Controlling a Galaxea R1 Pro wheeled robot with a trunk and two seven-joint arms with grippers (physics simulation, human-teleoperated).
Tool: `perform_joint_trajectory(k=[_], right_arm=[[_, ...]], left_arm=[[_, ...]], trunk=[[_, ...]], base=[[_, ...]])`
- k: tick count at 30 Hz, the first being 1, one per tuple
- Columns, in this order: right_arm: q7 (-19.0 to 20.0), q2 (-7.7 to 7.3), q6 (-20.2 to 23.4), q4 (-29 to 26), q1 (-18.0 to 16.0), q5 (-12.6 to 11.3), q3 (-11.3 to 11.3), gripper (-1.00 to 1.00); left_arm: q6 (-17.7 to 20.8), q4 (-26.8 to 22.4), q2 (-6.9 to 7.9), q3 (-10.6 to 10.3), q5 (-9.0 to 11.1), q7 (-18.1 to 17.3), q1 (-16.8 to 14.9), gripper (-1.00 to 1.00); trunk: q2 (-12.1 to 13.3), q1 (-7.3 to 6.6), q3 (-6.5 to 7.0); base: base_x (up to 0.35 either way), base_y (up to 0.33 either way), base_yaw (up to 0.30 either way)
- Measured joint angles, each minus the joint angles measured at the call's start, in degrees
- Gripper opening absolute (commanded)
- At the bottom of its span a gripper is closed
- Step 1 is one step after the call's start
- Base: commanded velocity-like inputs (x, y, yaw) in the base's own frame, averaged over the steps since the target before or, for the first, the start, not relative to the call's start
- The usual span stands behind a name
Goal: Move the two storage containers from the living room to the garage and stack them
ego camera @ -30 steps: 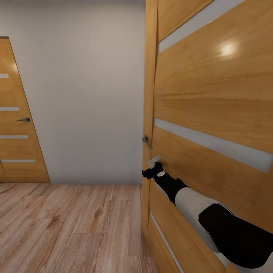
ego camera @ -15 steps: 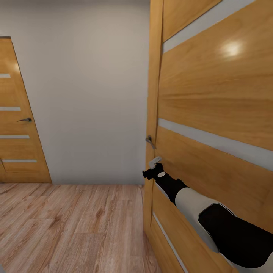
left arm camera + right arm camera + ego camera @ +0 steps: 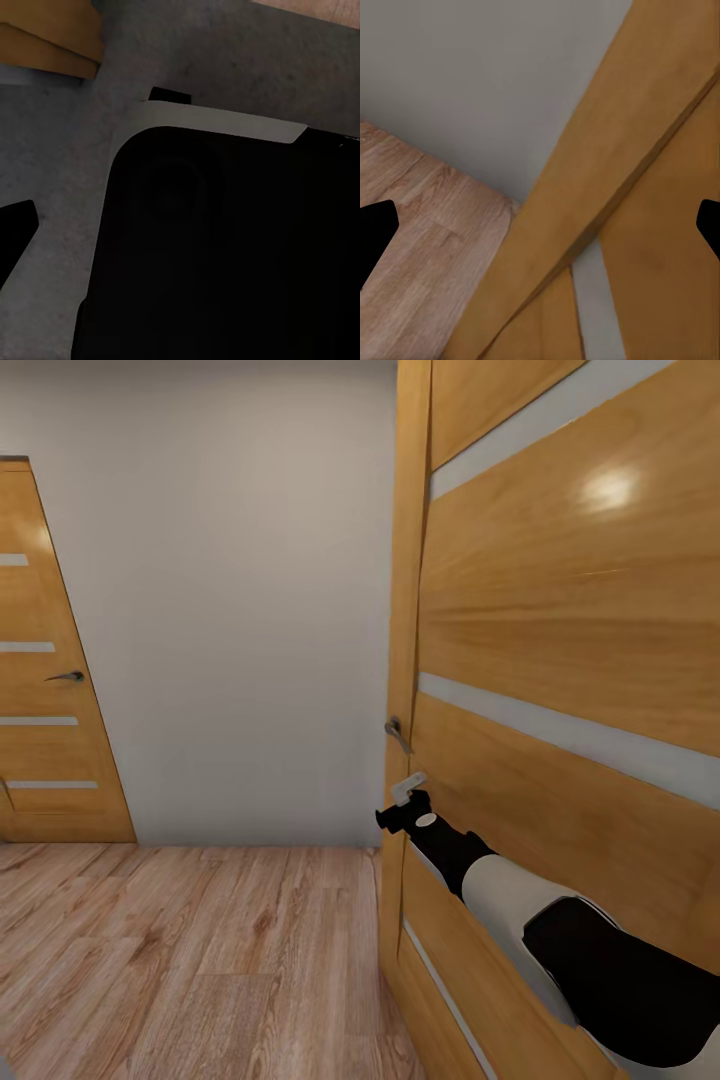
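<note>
the right pincer (image 3: 402, 815) was held out at the end of the black-and-white right arm (image 3: 520, 905), right up against the free edge of a wooden door (image 3: 560, 660) with pale horizontal stripes. the door's metal handle (image 3: 397, 735) sat just above the pincer, near it but not touching. in the right wrist view the two dark fingertips (image 3: 375, 236) stood wide apart with nothing between them, so the right pincer was released; between them ran the door edge (image 3: 585, 217), and beyond it the grey wall (image 3: 487, 82) and the light wood plank floor (image 3: 412, 255).

beyond and to the left of the right pincer stood a plain grey-white wall (image 3: 230, 610), and further left a second striped wooden door (image 3: 45, 690), shut, with its own dark handle (image 3: 62, 676).

in the left wrist view one dark fingertip (image 3: 13, 229) of the left pincer showed over a black, white-rimmed body part of the robot (image 3: 217, 247) and a rough grey surface (image 3: 60, 150); whether that pincer was released or clenched i could not tell.

neither storage container appeared in any of the views here.
</note>
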Motion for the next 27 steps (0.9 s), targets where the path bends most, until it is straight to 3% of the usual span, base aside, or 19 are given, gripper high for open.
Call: perform_joint_trajectory(k=[9, 27], right_arm=[[-0.87, 0.00, -0.31, 0.04, 0.00, -0.03, 0.00, 1.00], [-0.89, 0.00, -1.42, 1.05, 0.01, -0.03, 0.01, 1.00]], left_arm=[[0.00, 0.09, 0.00, 0.00, 0.00, -0.04, 0.00, 1.00], [0.00, 0.00, 0.00, 0.00, 0.01, 0.00, 0.00, 1.00]], trunk=[[-0.01, -0.01, 0.00], [0.00, 0.00, 0.00]], base=[[0.102, 0.000, 0.000], [0.005, 0.011, 0.000]])
